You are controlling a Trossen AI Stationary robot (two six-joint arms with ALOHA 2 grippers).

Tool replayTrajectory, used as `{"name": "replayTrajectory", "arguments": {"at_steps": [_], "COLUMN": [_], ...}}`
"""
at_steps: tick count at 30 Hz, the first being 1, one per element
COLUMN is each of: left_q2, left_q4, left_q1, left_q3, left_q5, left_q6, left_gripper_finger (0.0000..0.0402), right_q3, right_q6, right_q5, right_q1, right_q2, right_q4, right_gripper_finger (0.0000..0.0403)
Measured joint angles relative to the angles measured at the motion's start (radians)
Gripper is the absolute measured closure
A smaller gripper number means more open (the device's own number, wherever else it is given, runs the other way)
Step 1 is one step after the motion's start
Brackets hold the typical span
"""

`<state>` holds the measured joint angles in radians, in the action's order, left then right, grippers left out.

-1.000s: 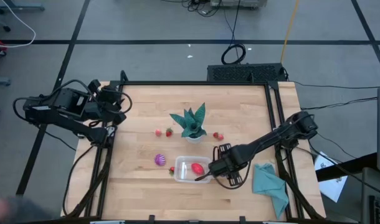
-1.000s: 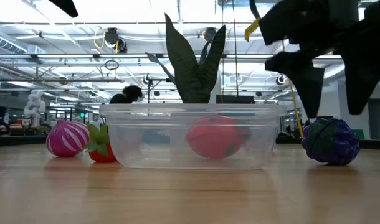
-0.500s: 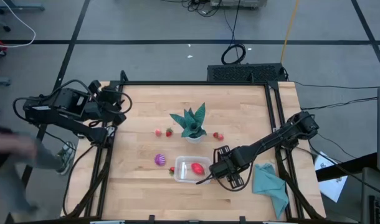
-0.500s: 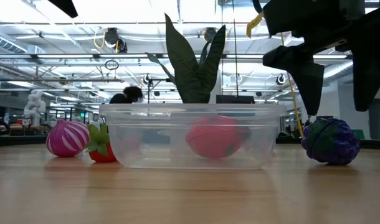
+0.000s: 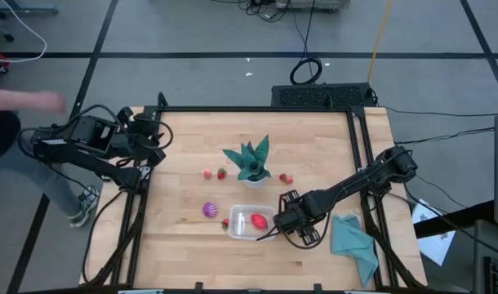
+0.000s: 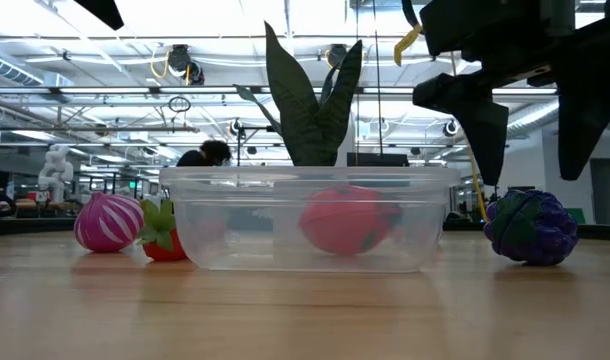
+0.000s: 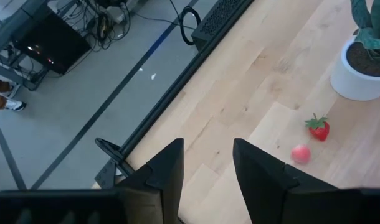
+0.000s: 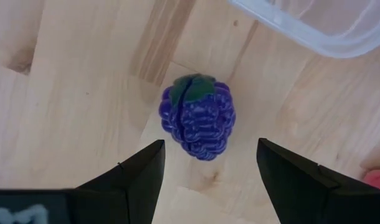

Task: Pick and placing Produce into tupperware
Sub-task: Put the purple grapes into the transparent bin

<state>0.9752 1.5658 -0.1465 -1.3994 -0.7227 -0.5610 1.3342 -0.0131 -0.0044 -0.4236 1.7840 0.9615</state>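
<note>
A clear tupperware (image 5: pixel 251 222) sits on the wooden bench (image 5: pixel 192 147), low and centre in the high view. One larger red piece (image 5: pixel 258 220) already lies inside it; in the low view it shows through the clear wall.

The rest of the produce is still on the bench, so most of the task appears left to do. A pink-purple ball (image 5: pixel 209 210) and a strawberry (image 5: pixel 225 222) sit just left of the container. Two small red pieces (image 5: pixel 214 173) lie higher up, left of a teal plant in a white pot (image 5: pixel 251 165), and another strawberry (image 5: pixel 286 178) lies to its right.

A dark purple grape cluster (image 8: pixel 198 116) rests on the bench close beside the container's corner. The right gripper (image 8: pixel 209 167) hangs directly over it, jaws spread wide and empty, so picking it up looks like the next step.

The left gripper (image 7: pixel 205 165) waits at the upper left edge of the bench, jaws partly open and holding nothing.

In the high view the right arm hides the grape cluster. A teal cloth (image 5: pixel 353 243) lies at lower right. A person (image 5: pixel 20 139) is partly cut off at the left edge.
</note>
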Motion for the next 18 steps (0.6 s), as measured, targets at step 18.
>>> {"name": "replayTrajectory", "arguments": {"at_steps": [18], "left_q2": [0.000], "left_q4": [0.001], "left_q1": [0.000], "left_q3": [0.000], "left_q5": [-0.004], "left_q6": [0.001], "left_gripper_finger": [0.0256], "right_q3": [-0.086], "right_q6": [-0.001], "right_q5": [-0.053], "right_q1": [0.025], "right_q2": [0.000], "right_q4": [-0.086], "right_gripper_finger": [0.0161]}}
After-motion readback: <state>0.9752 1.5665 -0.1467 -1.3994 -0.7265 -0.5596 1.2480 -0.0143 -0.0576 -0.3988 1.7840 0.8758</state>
